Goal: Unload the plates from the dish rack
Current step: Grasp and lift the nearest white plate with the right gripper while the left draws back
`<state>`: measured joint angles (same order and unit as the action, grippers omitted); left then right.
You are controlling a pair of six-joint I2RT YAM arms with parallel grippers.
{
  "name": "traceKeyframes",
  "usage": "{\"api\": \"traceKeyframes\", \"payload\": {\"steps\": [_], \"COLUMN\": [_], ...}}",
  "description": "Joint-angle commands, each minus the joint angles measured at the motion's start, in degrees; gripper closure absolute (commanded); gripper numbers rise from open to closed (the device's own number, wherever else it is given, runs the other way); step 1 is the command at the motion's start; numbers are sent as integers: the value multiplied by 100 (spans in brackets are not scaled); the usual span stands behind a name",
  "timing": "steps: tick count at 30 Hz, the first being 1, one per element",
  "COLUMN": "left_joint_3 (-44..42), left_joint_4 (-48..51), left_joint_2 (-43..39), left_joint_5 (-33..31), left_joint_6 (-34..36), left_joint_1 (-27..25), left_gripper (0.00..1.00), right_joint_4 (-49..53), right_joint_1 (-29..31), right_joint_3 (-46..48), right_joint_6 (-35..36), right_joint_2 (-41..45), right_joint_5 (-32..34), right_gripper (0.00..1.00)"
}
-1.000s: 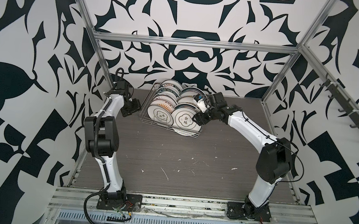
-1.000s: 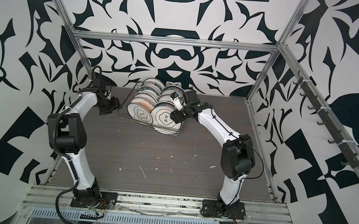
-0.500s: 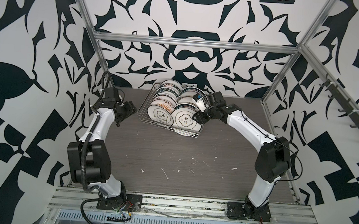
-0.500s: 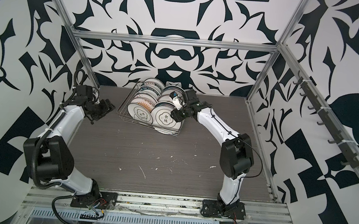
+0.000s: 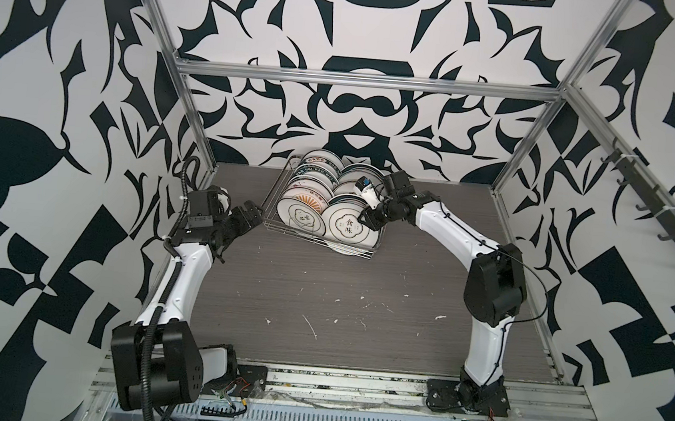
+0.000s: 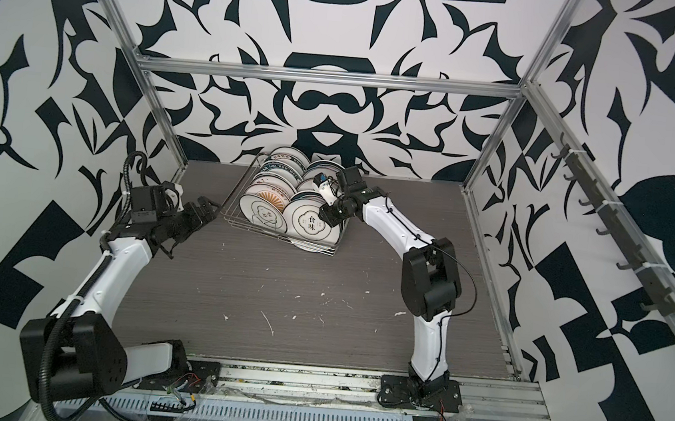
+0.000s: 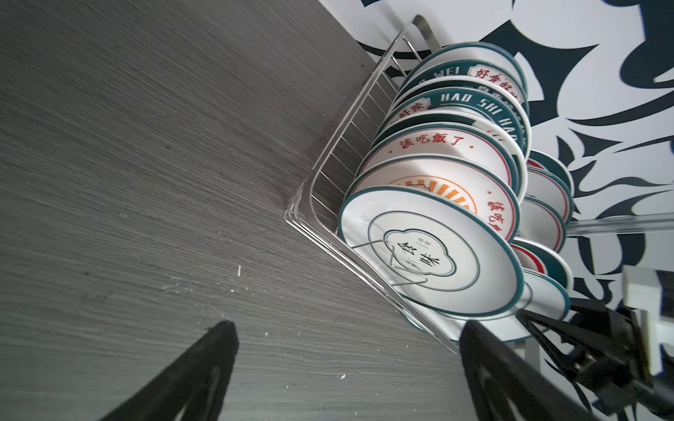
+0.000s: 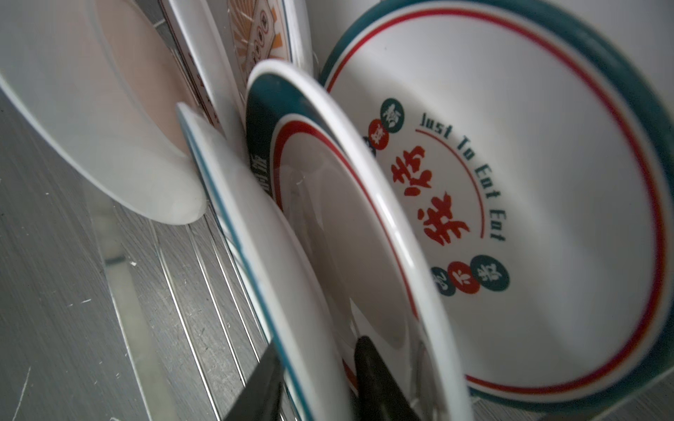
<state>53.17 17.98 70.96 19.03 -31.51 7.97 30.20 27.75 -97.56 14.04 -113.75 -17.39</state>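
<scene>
The dish rack [image 5: 275,197] [image 6: 238,194] stands at the back middle of the table in both top views, with two rows of upright plates. The front right plate [image 5: 346,229] [image 6: 310,225] [image 8: 255,233] has a thin teal rim. My right gripper [image 5: 370,217] [image 6: 329,213] [image 8: 317,361] is closing on its upper right edge, one finger on each face. Behind it stands a plate [image 8: 529,189] printed "Just To Eat Eat". My left gripper [image 5: 251,212] [image 6: 208,205] [image 7: 348,328] hangs wide open and empty, left of the rack [image 7: 328,164]. Its wrist view shows the front left plate [image 7: 430,251].
The dark wood tabletop [image 5: 320,293] carries small white specks. Aluminium frame posts stand at the back corners. A rail of hooks [image 5: 640,204] runs along the right wall. Patterned walls close in the back and both sides.
My left arm pulled back from the rack's left side toward the front left, and its gripper opened wider. My right gripper narrowed onto the front right plate's edge.
</scene>
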Motion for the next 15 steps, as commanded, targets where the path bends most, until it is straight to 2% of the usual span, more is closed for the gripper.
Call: {"api": "traceKeyframes", "payload": {"steps": [1, 5, 10, 15], "left_joint_3": [-96, -143, -367, -348], "left_joint_4": [-348, -422, -437, -266], "left_joint_2": [28, 131, 15, 162], "left_joint_5": [247, 581, 292, 293], "left_joint_6": [-298, -506, -873, -1037], "left_joint_1": [-3, -6, -9, -23], "left_gripper": [1, 1, 1, 1], "right_joint_4": [115, 351, 616, 782], "right_joint_1": [40, 42, 39, 42], "right_joint_3": [-229, -434, -639, -794], "right_joint_6": [163, 256, 354, 396], "right_joint_2": [86, -44, -101, 66], "right_joint_5": [-172, -344, -227, -84], "right_gripper": [72, 76, 84, 90]}}
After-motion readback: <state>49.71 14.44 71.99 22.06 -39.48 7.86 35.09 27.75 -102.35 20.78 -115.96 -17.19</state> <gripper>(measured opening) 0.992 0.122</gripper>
